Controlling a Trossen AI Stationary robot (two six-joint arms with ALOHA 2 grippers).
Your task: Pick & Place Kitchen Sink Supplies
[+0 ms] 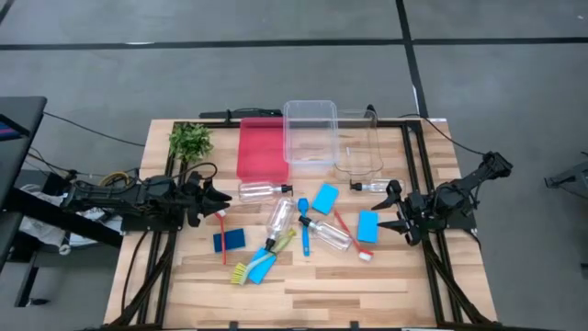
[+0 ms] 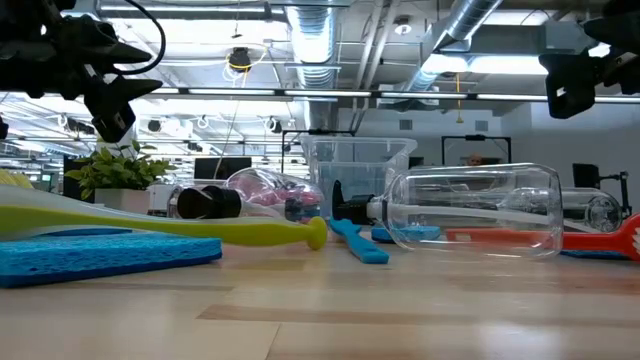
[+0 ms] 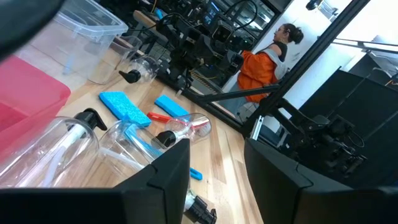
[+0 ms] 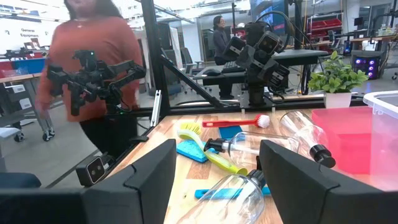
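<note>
Both my arms are dark, near black, built of blocky jointed segments. Left arm [image 1: 119, 200] trails bundled black cables plus some yellow wiring near its base. Right arm [image 1: 459, 195] looks slimmer, angular links. Wrist views show broad, flat, matte black fingers [image 4: 143, 180] with bevelled edges.

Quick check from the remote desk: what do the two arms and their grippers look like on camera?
Both arms are dark, near black, jointed, with black cables trailing behind. The left gripper and right gripper each end in two flat, angular black fingers. No markings visible.
</note>
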